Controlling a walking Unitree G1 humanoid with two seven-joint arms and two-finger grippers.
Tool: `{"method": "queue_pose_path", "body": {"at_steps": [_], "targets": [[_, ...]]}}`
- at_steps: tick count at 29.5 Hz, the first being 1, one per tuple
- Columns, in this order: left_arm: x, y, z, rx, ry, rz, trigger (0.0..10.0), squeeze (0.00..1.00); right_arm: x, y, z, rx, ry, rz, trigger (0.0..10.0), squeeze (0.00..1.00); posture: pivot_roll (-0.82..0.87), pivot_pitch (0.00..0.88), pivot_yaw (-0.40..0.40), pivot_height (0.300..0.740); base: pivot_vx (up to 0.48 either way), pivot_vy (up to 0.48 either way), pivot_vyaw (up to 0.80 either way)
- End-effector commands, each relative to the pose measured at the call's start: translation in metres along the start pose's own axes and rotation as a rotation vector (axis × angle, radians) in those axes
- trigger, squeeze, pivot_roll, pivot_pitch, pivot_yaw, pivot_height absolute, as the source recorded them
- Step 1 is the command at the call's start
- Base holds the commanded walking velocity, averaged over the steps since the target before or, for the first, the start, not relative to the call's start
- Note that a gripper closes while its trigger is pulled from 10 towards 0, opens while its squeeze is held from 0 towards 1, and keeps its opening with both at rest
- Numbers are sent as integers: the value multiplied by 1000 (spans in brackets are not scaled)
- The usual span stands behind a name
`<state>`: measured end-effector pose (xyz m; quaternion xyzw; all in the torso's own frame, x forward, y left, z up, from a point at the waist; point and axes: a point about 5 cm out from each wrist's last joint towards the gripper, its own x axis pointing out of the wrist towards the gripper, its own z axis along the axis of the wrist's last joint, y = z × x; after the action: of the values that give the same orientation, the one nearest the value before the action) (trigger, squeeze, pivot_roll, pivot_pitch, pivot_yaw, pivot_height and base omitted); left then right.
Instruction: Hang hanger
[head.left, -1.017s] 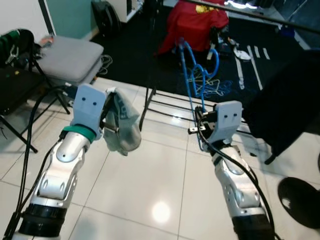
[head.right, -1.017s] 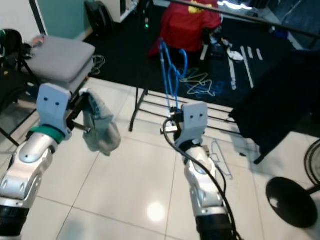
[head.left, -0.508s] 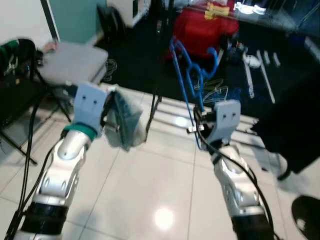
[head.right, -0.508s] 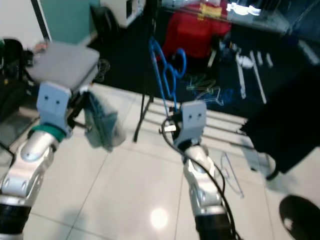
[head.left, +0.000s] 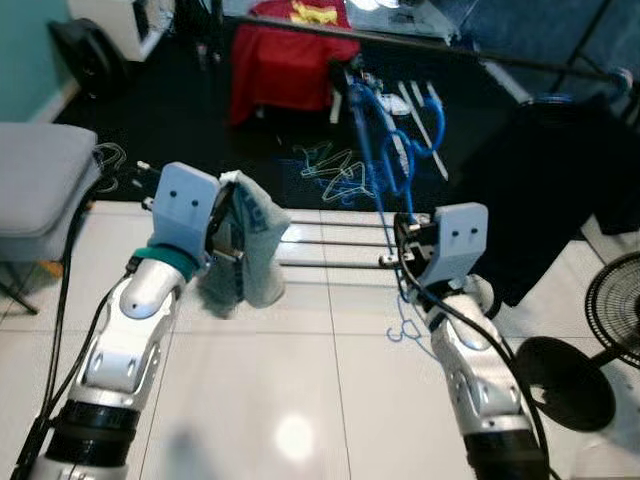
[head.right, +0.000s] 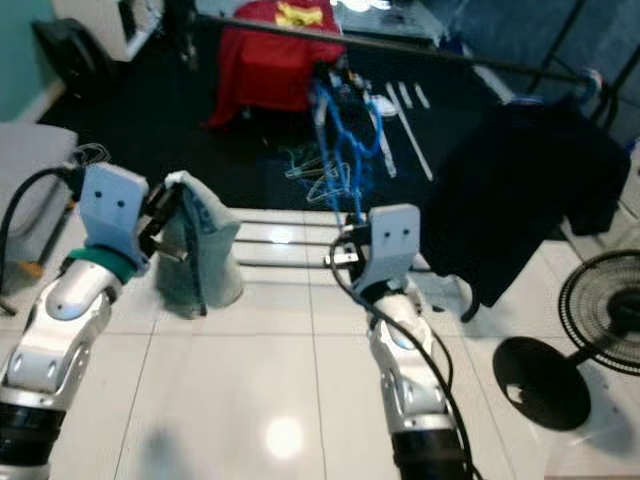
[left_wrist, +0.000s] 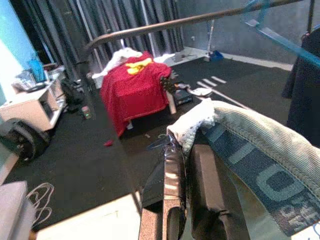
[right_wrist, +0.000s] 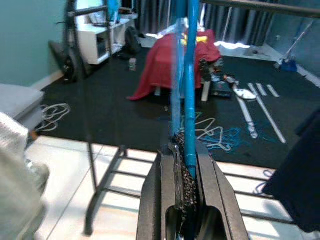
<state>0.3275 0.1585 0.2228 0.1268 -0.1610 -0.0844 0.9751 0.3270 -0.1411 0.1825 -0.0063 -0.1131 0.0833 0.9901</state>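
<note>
A blue plastic hanger stands upright, its lower bar pinched in my right gripper, which is shut on it; the same blue hanger rises between the black fingers in the right wrist view. My left gripper is shut on a grey-green garment that droops over it at chest height. That garment drapes across the fingers in the left wrist view. A dark clothes rail runs across the back, above the hanger's hook.
A black garment hangs on the rail at the right. Loose hangers lie on the dark floor beyond the rack's dark base bars. A red-covered object stands behind. A fan base sits at right, a grey cushion at left.
The whole view has swung to the right: the chair and cushion slid left, the black garment and fan came further into view. Both grippers keep their holds.
</note>
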Motion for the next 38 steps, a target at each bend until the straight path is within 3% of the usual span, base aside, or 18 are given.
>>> {"method": "queue_pose_path", "body": {"at_steps": [1, 12, 13, 15, 16, 17, 18, 21, 23, 24, 25, 27, 28, 29, 31, 32, 33, 38], "targets": [[-1, -3, -1, 12, 0, -12, 10000, 0, -2, -4, -1, -16, 2, -9, 10000, 0, 11, 27, 27, 740, 446, 0, 0], [-1, -1, -1, 17, 2, -8, 10000, 0, -2, 3, 0, -15, 4, 77, 10000, 0, 16, 27, 25, 740, 446, 0, 0], [-2, -1, -3, 21, 6, -7, 10000, 0, -3, 11, -2, -6, 17, 150, 10000, 0, 17, 28, 23, 740, 439, 0, 0], [-2, -1, -3, 21, 6, -7, 10000, 0, -3, 11, -2, -6, 17, 150, 10000, 0, 17, 28, 23, 740, 439, 0, 0], [-3, -1, -5, 34, 11, -6, 10000, 0, -6, 24, -4, -3, 40, 279, 10000, 0, 25, 31, -4, 740, 405, 0, 0], [-3, -1, -5, 34, 11, -6, 10000, 0, -6, 24, -4, -3, 40, 279, 10000, 0, 25, 31, -4, 740, 405, 0, 0], [-7, -5, -8, -33, 48, -51, 10000, 0, -11, 32, -6, -22, 67, 402, 10000, 0, 24, 43, -31, 740, 0, 0, 0], [-7, -5, -8, -33, 48, -51, 10000, 0, -11, 32, -6, -22, 67, 402, 10000, 0, 24, 43, -31, 740, 0, 0, 0], [-10, -9, -10, -84, 72, -86, 10000, 0, -15, 37, -7, -36, 86, 478, 10000, 0, 23, 45, -35, 740, 0, 0, 0], [-19, -18, -14, -107, 110, -189, 10000, 0, -21, 34, -9, -53, 108, 523, 10000, 0, 15, 52, -26, 740, 0, 0, 0], [-28, -27, -20, -63, 147, -291, 10000, 0, -28, 28, -11, -65, 130, 534, 10000, 0, 8, 56, -17, 740, 0, 0, 0], [-28, -27, -20, -63, 147, -291, 10000, 0, -28, 28, -11, -65, 130, 534, 10000, 0, 8, 56, -17, 740, 0, 0, 0], [-35, -33, -27, 39, 166, -354, 10000, 0, -35, 23, -15, -67, 154, 540, 10000, 0, 3, 53, -21, 740, 0, 0, 0], [-35, -33, -27, 39, 166, -354, 10000, 0, -35, 23, -15, -67, 154, 540, 10000, 0, 3, 53, -21, 740, 0, 0, 0], [-38, -40, -38, 226, 163, -428, 10000, 0, -48, 21, -20, -65, 199, 588, 10000, 0, 4, 52, -29, 740, 0, 0, 0], [-38, -40, -38, 226, 163, -428, 10000, 0, -48, 21, -20, -65, 199, 588, 10000, 0, 4, 52, -29, 740, 0, 0, 0], [-36, -42, -39, 306, 138, -454, 10000, 0, -54, 21, -22, -92, 218, 631, 10000, 0, -8, 50, -24, 740, 0, 0, 0], [-27, -29, -32, 372, 76, -443, 10000, 0, -60, 15, -20, -152, 237, 676, 10000, 0, -18, 50, -13, 740, 0, 0, 0]]}}
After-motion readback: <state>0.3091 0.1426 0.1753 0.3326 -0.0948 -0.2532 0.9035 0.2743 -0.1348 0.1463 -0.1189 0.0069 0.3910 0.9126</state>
